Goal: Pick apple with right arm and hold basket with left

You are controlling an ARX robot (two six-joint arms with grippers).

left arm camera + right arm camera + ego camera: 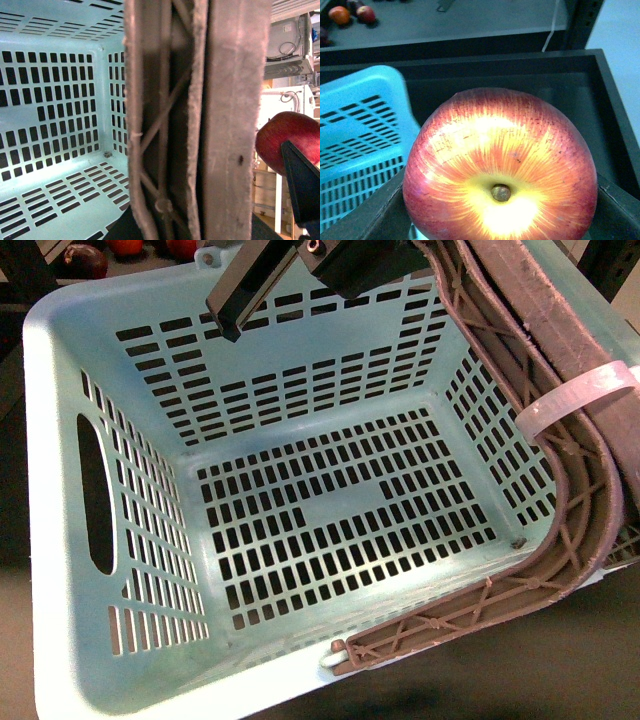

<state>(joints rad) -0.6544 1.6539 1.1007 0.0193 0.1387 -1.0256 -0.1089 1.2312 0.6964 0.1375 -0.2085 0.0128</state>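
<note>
Since your right gripper (495,227) has its 2 dark fingers (367,215) pressed against the sides of the apple (500,165), that side's easy: the fruit is clamped and up in the air, stem dimple and yellow patch facing the wrist camera. It hangs outside the basket (60,490), just beside the brown handle (560,510), over a dark tray (560,100), with the basket's blue corner off to 1 side. Your left gripper is the fuzzy bit. Its wrist view is filled by the handle right up close, with the slotted basket walls behind, but only the fingertips show, so I can't tell if it's clamped on or not. A dark gripper part (240,300) pokes in over the basket's far rim in the front view, can't tell whose. A white band (580,395) loops round the handle. A few other fruits (350,14) sit on the grey surface beyond
</note>
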